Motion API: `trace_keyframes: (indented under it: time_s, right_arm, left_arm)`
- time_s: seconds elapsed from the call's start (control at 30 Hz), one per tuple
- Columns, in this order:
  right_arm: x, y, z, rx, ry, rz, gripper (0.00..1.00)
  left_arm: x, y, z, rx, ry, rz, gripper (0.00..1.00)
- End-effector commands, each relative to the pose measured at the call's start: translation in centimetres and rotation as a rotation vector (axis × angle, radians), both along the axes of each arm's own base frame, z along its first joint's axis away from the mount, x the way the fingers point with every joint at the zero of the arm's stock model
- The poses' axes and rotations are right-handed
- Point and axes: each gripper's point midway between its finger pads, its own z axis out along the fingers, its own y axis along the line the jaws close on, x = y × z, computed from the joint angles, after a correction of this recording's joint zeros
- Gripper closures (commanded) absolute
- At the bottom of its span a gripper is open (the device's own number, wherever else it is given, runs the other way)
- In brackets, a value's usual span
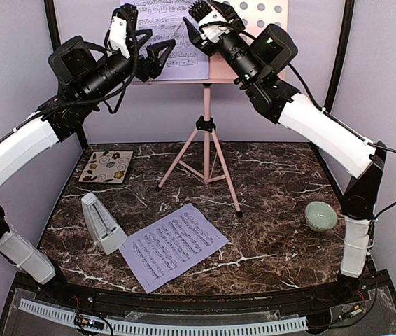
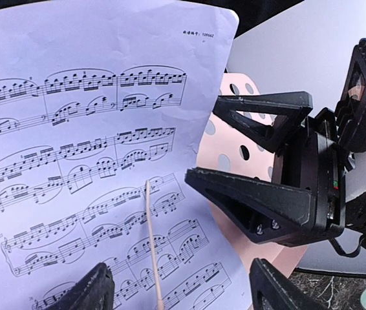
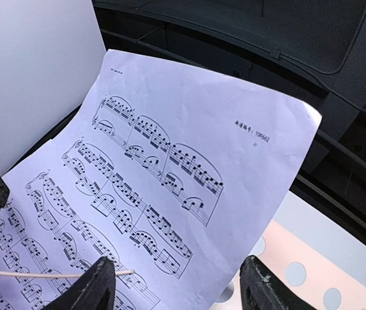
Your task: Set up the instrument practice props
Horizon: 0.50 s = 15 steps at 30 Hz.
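Currently both arms are raised to the desk of the pink music stand (image 1: 206, 140), which stands upright on its tripod legs at the back middle of the marble table (image 1: 268, 182). The first sheet (image 2: 73, 129) (pale lavender, printed side out) leans on the stand's perforated desk and covers its left part. Pink metal with round holes shows to the right of the sheet.

A thin pale stick (image 2: 152, 239) lies across the lower part of that sheet.

The left gripper (image 2: 183, 290) faces the sheet with its jaws wide, nothing clamped between them. The right gripper (image 3: 183, 287) also has its jaws wide and holds nothing. It sits just right of the left one, near the sheet's right edge. In the left wrist view the right gripper's black fingers are clearly spread apart. Cannot tell whether any fingertip touches the paper.

The second sheet (image 1: 173, 245) lies flat on the table near the front, rotated at an angle. The metronome (image 1: 102, 222) lies on its back just left of it, close to the sheet's left corner (touching or not, can't tell).

A floral tile (image 1: 106, 166) lies flat at the back left of the table. A green bowl (image 1: 321, 215) sits at the right side, well apart from the props.
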Motion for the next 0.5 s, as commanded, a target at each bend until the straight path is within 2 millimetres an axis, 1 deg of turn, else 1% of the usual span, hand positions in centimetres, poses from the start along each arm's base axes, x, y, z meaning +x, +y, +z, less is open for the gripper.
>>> trace_keyframes:
  time_s: [0.0,0.07,0.2,0.23,0.3,0.33,0.43,0.47]
  right_arm:
    - [-2.0,-3.6,3.8,0.128,-0.021,0.003,0.30]
    - [-2.3,-4.3,4.2,0.152,0.002,0.014,0.26]
    - [-2.6,-5.5,4.2,0.193,0.075,0.043,0.22]
    - [-2.6,-5.7,4.0,0.205,0.098,0.052,0.21]
    - [-2.8,-6.3,3.6,0.229,0.139,0.069,0.13]
    - [-2.9,-6.7,3.4,0.241,0.161,0.077,0.11]
    - [-3.4,-7.5,2.5,0.266,0.244,0.116,0.08]
    - [-3.4,-7.6,1.7,0.265,0.279,0.124,0.08]
  left_arm:
    - [-1.4,2.2,1.7,-0.049,-0.004,0.049,0.24]
    - [-1.4,3.0,1.5,-0.053,0.027,0.076,0.21]
    - [-1.3,4.5,0.6,-0.062,0.111,0.128,0.16]
    - [-1.4,4.9,0.4,-0.066,0.126,0.136,0.15]
    - [-2.0,5.5,0.3,-0.081,0.136,0.139,0.15]
    - [-2.2,5.7,0.3,-0.083,0.140,0.137,0.15]
    - [-2.7,6.1,-0.2,-0.079,0.185,0.125,0.15]
    - [-3.0,6.0,-0.7,-0.068,0.206,0.111,0.15]
